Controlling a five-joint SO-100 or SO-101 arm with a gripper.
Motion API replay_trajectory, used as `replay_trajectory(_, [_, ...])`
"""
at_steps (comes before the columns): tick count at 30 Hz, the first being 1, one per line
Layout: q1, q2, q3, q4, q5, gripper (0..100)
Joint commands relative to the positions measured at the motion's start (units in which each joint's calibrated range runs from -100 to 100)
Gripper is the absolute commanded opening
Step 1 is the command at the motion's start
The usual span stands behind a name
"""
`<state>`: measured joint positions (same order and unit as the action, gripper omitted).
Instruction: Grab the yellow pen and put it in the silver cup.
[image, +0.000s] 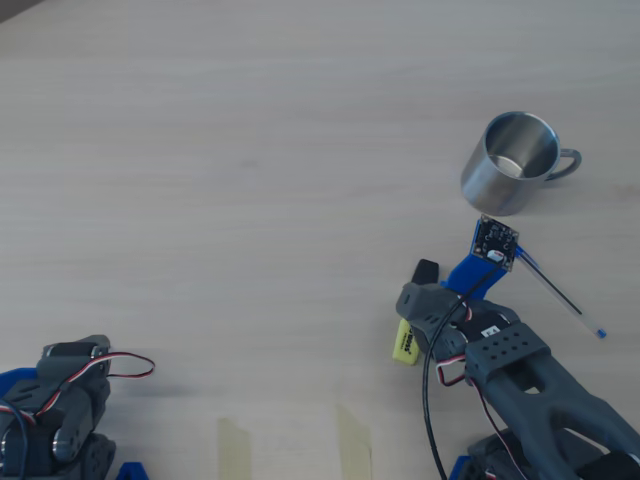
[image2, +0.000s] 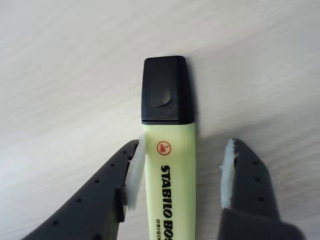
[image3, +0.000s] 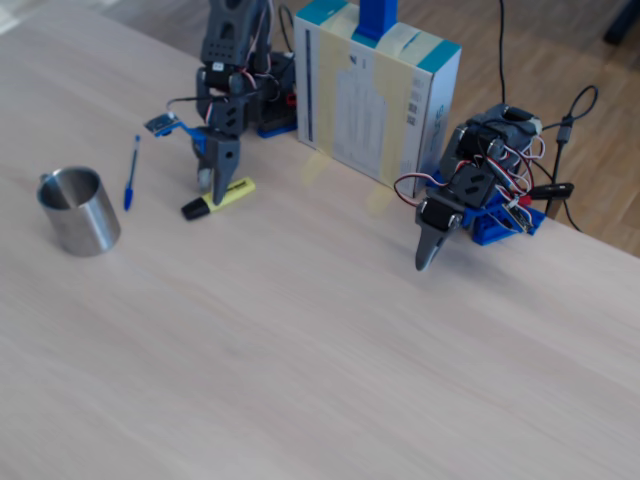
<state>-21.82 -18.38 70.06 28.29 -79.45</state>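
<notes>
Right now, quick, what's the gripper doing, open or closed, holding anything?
Gripper: open, straddling the fluorescent-yellow highlighter with the black cap lying on the table; not clamped.

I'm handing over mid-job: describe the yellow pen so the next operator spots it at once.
Start at the working arm's gripper, open and down at the table. Between its fingers lies the yellow pen, a chunky fluorescent highlighter with a black cap and dark print. The thin blue pen between arm and silver cup in the overhead view is far slimmer.
</notes>
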Motion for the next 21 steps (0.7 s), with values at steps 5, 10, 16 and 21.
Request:
replay_trajectory(5, [-0.17, 1.51, 5.36, 1.44, -0.07, 12])
replay_trajectory(10, [-0.17, 1.43, 5.36, 1.61, -0.07, 7])
replay_trajectory(16, [-0.17, 1.43, 5.36, 1.78, -0.07, 7])
replay_trajectory(21, [-0.17, 1.34, 5.36, 1.87, -0.07, 5])
